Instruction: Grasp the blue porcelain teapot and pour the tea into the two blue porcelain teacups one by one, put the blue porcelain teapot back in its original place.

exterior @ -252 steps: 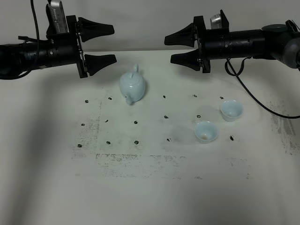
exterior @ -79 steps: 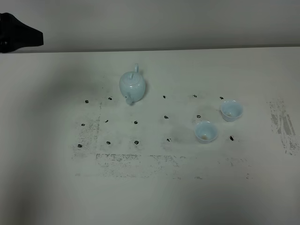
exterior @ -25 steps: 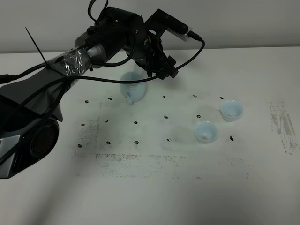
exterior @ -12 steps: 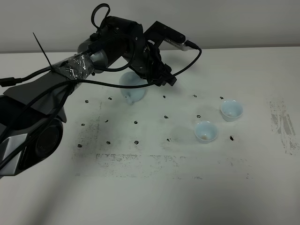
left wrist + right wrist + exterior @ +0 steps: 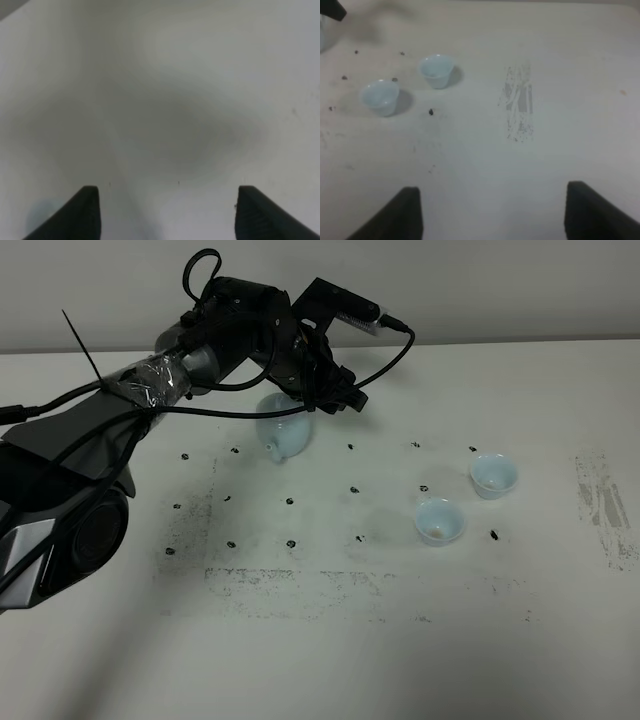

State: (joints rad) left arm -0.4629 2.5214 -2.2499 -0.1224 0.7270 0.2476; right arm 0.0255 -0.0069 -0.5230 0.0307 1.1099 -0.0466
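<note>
Exterior high: the blue porcelain teapot was seen upright on the desk, the left hand held wide and empty just above it. Tipping and spilled tea were feared if the hand were closed off-centre on it.

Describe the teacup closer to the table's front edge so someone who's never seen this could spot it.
On the white table, look right of the teapot under the black arm. Two pale blue handleless cups stand there, apart. Yours is the front cup, nearer the teapot than the back cup, with a black dot to its right.
</note>
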